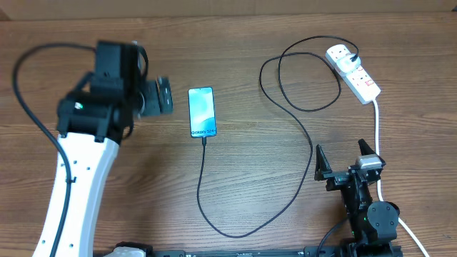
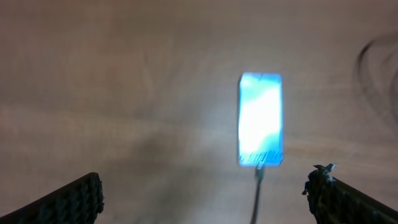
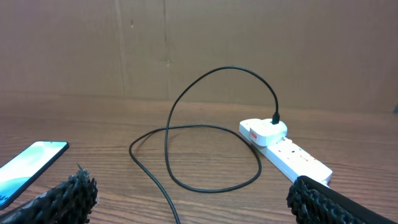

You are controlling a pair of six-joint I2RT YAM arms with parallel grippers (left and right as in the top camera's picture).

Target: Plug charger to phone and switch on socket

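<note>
The phone (image 1: 202,111) lies flat on the wooden table with its blue screen lit; the left wrist view shows the phone (image 2: 261,118) blurred. The charger (image 1: 294,121), a thin black cable, meets the phone's near end and runs in long loops to a white adapter (image 1: 341,56) sitting in the socket (image 1: 360,80), a white power strip. My left gripper (image 1: 164,96) hovers open just left of the phone, and nothing lies between its fingers (image 2: 78,198). My right gripper (image 1: 343,158) stands open near the front edge, below the socket (image 3: 292,155). Its fingers (image 3: 73,193) are empty, with the charger (image 3: 186,180) looped ahead.
The socket's thick white cord (image 1: 377,128) runs down past my right gripper toward the front right edge. A brown cardboard wall (image 3: 199,43) closes the far side of the table.
</note>
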